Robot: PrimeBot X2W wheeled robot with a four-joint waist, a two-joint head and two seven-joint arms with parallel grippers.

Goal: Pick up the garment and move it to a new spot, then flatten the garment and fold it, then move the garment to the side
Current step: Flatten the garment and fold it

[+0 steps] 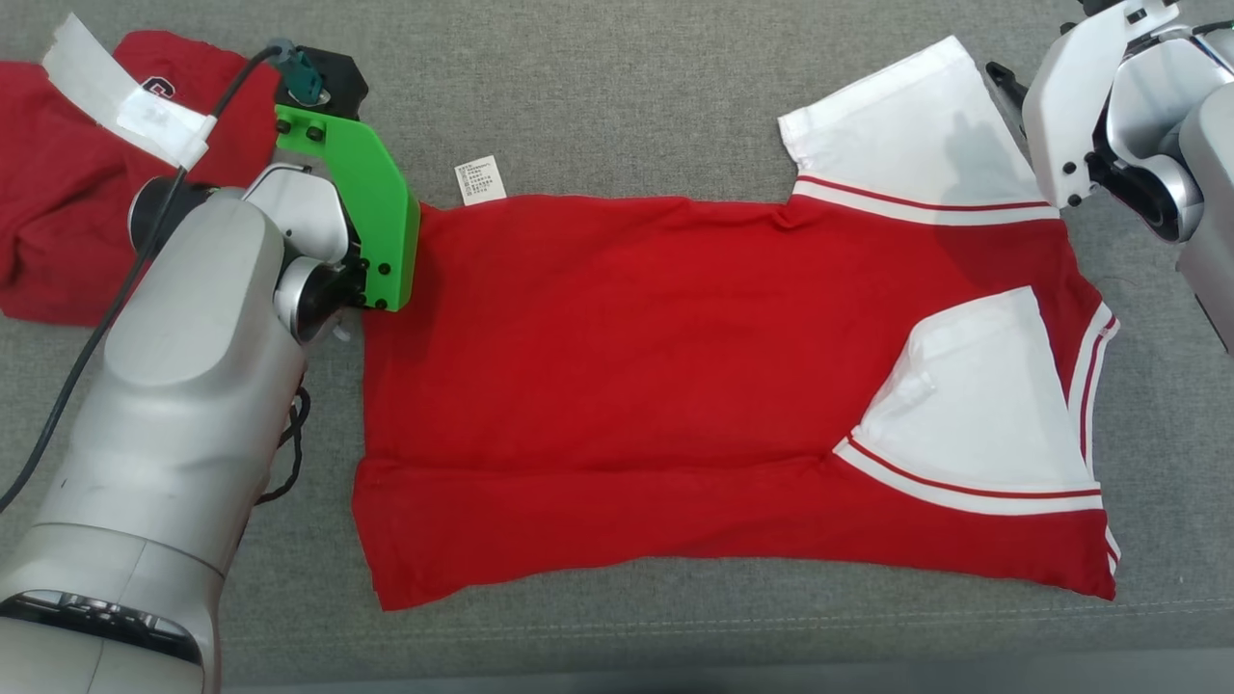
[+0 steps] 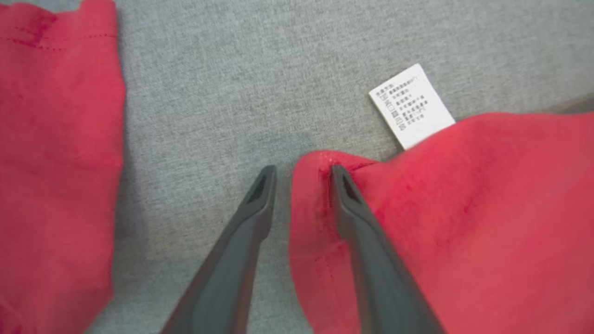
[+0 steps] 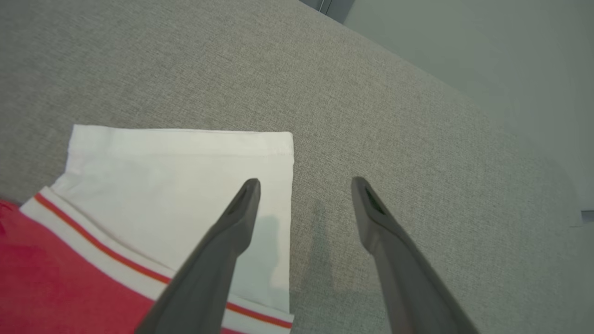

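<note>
The garment (image 1: 627,337), a red shirt with white sleeves, lies flat on the grey padded surface. Its near long edge is folded over, and one white sleeve (image 1: 983,405) is tucked onto the body. The other sleeve (image 1: 906,125) sticks out at the far right. My left gripper (image 2: 303,169) is at the shirt's far-left hem corner (image 2: 315,195). Its jaws are narrowed but open: one finger (image 2: 357,222) lies on the red cloth, the other on the grey surface. My right gripper (image 3: 304,185) hovers open over the outer edge of the white sleeve (image 3: 176,185).
A second red garment (image 1: 58,193) lies bunched at the far left, close to my left arm (image 1: 193,366). A white care label (image 1: 480,179) pokes out from the shirt's far edge. The surface's front edge (image 1: 675,675) runs along the bottom.
</note>
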